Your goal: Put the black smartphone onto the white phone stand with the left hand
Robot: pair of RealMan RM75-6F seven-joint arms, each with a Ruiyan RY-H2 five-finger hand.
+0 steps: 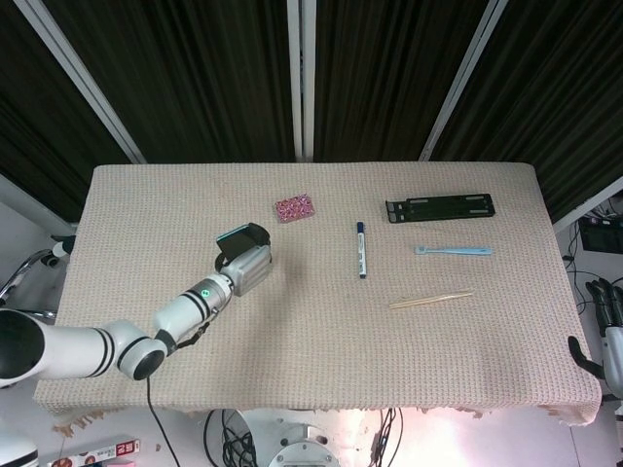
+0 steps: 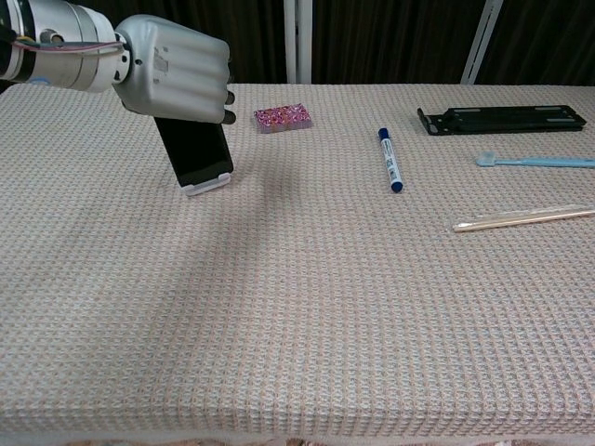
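The black smartphone (image 2: 197, 151) stands tilted with its lower edge in the lip of the white phone stand (image 2: 208, 183), left of the table's middle. My left hand (image 2: 174, 81) grips the phone's upper end from above, fingers curled over it. In the head view the same left hand (image 1: 245, 268) covers most of the phone (image 1: 238, 236), and the stand is hidden. My right hand (image 1: 605, 309) hangs beyond the table's right edge, only partly in frame; its fingers are spread open.
A pink patterned block (image 2: 283, 117) lies just right of the phone. Further right are a blue marker (image 2: 389, 159), a black flat holder (image 2: 503, 118), a light blue toothbrush (image 2: 536, 162) and wooden chopsticks (image 2: 523, 217).
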